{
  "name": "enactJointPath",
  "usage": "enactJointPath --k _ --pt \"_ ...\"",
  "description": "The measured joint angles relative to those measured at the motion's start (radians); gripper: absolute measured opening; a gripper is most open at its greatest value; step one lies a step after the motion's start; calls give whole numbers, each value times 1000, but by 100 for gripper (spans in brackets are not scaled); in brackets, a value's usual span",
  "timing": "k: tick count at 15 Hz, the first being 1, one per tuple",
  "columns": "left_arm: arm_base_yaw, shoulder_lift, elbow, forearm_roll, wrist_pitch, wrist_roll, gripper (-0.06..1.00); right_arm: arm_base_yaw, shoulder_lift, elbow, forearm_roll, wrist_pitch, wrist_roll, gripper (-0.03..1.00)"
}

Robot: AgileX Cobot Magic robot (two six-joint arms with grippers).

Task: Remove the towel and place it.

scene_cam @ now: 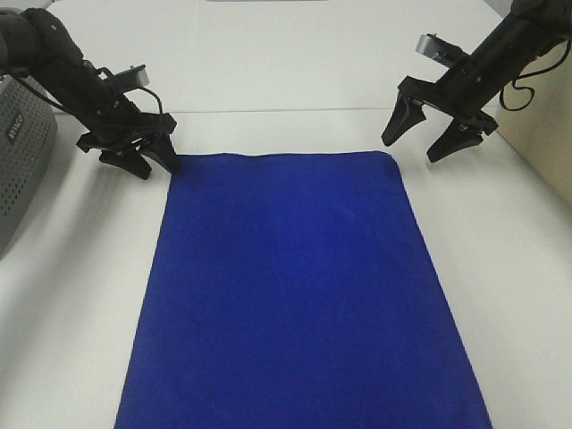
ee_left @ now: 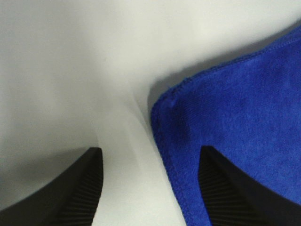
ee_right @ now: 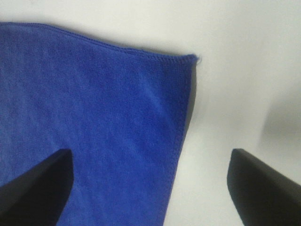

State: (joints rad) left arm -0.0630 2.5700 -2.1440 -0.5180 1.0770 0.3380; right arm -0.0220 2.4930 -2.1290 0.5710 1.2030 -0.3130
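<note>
A robotics lab bench: a plain white tabletop [scene_cam: 295,80], a black cabled left robot arm [scene_cam: 63,71] and right robot arm [scene_cam: 509,45] reaching in from its far corners, a grey perforated basket [scene_cam: 22,152] at its left edge

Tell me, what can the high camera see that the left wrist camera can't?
Only the high camera shows most of the blue towel lying flat, the right hand open by one far corner, and a grey basket at the edge. Only the left wrist camera shows the stitched hem of the towel's corner up close, and the ridges on the fingers of the left hand. Both show the towel, the white table, and the left hand open at a towel corner.
</note>
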Motion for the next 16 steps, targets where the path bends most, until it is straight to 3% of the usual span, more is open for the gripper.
enactJointPath --k 9,16 --pt "0 6 -5 -10 -5 17 57 0 61 -7 10 -97 -8 86" --pt "-7 6 -5 -15 -8 40 57 1 78 -18 32 -95 -17 85"
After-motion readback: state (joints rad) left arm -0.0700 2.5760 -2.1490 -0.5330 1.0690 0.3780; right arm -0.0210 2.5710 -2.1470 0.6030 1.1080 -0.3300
